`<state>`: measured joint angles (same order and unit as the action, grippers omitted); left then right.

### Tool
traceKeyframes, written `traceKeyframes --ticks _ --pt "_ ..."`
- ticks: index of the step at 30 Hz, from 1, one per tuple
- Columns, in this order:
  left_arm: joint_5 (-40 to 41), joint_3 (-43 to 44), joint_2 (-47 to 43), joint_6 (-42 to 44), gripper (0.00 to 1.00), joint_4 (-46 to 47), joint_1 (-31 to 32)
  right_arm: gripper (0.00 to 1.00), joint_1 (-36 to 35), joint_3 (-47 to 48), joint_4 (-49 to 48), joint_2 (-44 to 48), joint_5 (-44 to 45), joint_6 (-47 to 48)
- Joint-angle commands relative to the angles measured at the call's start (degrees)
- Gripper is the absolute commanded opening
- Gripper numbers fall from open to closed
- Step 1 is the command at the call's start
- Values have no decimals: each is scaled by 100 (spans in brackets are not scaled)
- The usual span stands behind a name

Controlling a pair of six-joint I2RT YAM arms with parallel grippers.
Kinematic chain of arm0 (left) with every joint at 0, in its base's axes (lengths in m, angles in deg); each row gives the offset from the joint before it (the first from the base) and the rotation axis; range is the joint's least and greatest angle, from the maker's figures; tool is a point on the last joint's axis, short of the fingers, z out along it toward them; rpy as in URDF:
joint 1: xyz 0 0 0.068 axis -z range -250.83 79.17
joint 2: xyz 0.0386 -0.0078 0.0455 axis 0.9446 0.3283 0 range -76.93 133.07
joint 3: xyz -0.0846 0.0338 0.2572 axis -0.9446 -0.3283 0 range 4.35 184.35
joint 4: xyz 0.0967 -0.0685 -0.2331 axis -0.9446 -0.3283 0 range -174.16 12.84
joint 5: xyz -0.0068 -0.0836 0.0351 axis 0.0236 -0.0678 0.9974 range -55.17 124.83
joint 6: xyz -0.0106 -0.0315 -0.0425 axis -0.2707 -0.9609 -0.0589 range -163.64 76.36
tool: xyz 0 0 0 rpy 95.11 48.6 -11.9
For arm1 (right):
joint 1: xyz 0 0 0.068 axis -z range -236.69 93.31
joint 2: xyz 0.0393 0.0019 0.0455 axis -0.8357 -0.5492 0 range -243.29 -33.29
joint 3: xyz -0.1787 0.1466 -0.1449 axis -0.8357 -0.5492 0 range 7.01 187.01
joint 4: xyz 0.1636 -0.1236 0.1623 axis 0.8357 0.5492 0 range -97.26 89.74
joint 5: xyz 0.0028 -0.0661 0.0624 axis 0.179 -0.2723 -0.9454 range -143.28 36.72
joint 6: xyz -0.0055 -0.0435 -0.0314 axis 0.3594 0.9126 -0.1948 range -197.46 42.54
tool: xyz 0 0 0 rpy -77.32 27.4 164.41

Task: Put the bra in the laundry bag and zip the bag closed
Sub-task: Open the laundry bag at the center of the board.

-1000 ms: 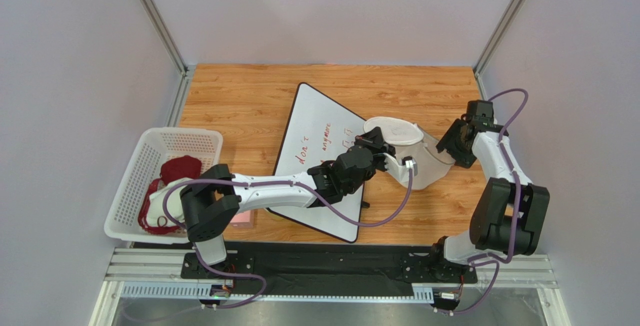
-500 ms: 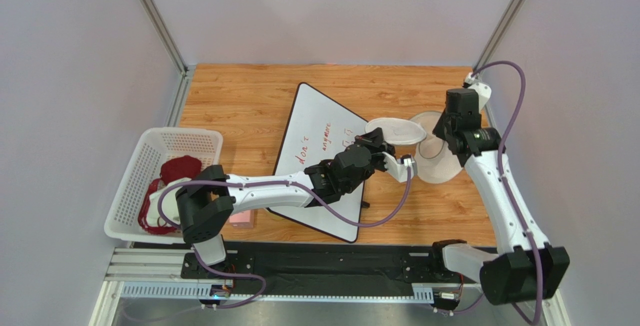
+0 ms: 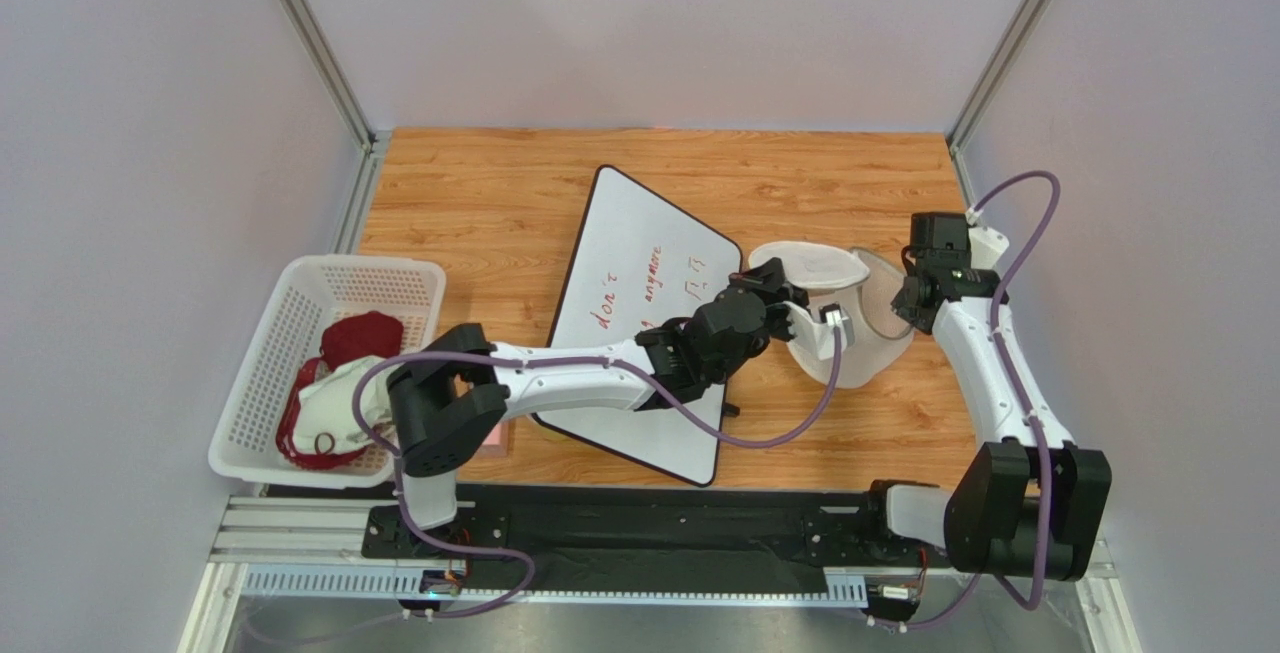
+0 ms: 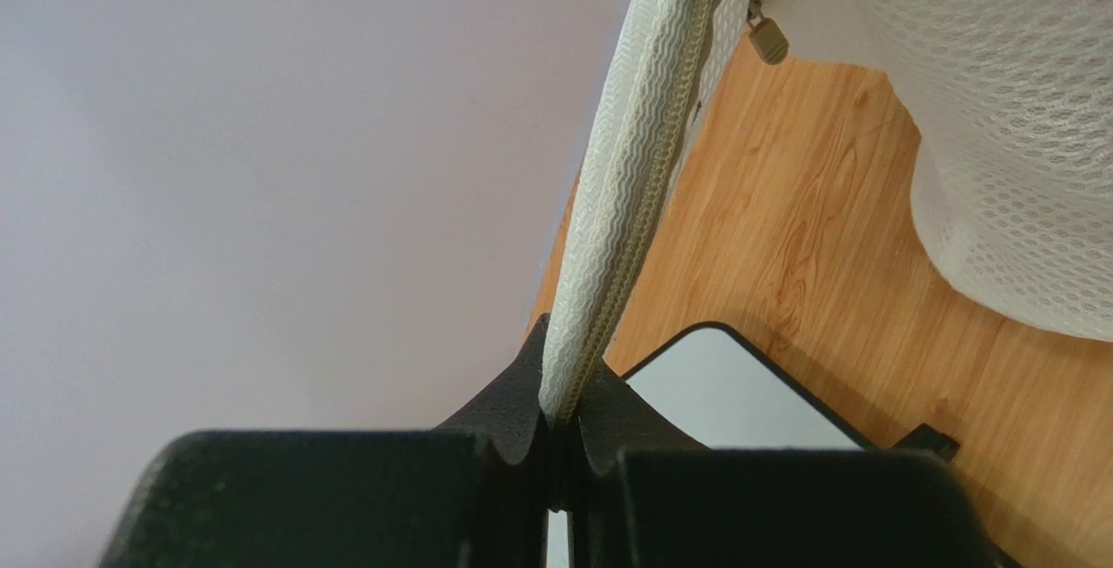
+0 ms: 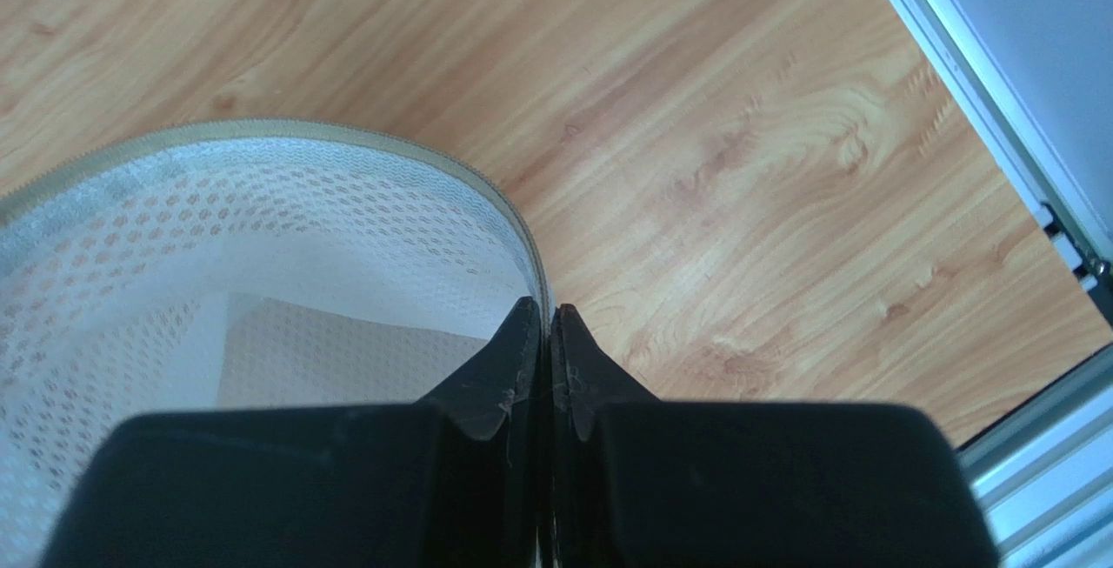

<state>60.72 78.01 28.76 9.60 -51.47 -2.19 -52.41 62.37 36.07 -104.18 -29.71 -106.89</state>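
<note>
Down near the arm bases, the bra (image 3: pixel 361 338) lies in the white basket (image 3: pixel 259 376). Farther out, past the whiteboard (image 3: pixel 631 233), the laundry bag (image 3: pixel 860 353) gapes open. The left gripper (image 4: pixel 562 396) pinches its zippered edge, and the right gripper (image 5: pixel 546 323) is clamped tight on its rim.

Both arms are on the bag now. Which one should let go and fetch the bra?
Left. The bra lies in the white basket beside the base of the left arm, far from the right arm. Both jaws pinch the laundry bag rim, so the right can likely hold it alone.
</note>
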Motion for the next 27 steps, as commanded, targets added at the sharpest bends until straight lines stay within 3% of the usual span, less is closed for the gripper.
traceKeyframes --ticks 1,3,6,7,9,11,16,17,19,20,22,23,25,27 --pt "434 490 399 -629 0 568 35 10 196 -279 -115 619 235 -493" --pt "461 605 487 -997 2 621 35 10 371 -437 -79 822 341 -722" --pt "286 666 497 -1471 39 560 44 11 592 -788 -79 1209 482 -950" --pt "207 675 470 -1587 57 325 44 12 636 -894 -79 1305 403 -959" --pt "-126 658 243 -2042 71 -27 44 12 671 -991 -62 1385 324 -1012" --pt "-434 501 -38 -2290 76 -555 44 16 671 -1114 -62 1438 166 -1038" --pt "-1743 192 -1444 -3325 77 -1757 35 29 671 -1132 149 1490 -439 -994" --pt "-1919 183 -1794 -3485 77 -1917 18 39 663 -1141 201 1560 -520 -986" --pt "-2481 314 -2077 -3967 77 -2539 18 41 663 -1141 254 1649 -695 -977" --pt "-2936 341 -2322 -4126 77 -2778 9 50 663 -1106 342 1753 -731 -986" --pt "-3125 411 -2552 -4434 77 -3226 9 52 663 -1018 474 1859 -836 -968" --pt "-3064 429 -2788 -4818 77 -3342 9 62 645 -948 631 1964 -863 -977" --pt "-2810 394 -3053 -5207 77 -3622 0 64 636 -869 781 2105 -924 -959" --pt "-2327 437 -3396 -5944 78 -3904 -174 100 619 -737 1010 2324 -855 -968"
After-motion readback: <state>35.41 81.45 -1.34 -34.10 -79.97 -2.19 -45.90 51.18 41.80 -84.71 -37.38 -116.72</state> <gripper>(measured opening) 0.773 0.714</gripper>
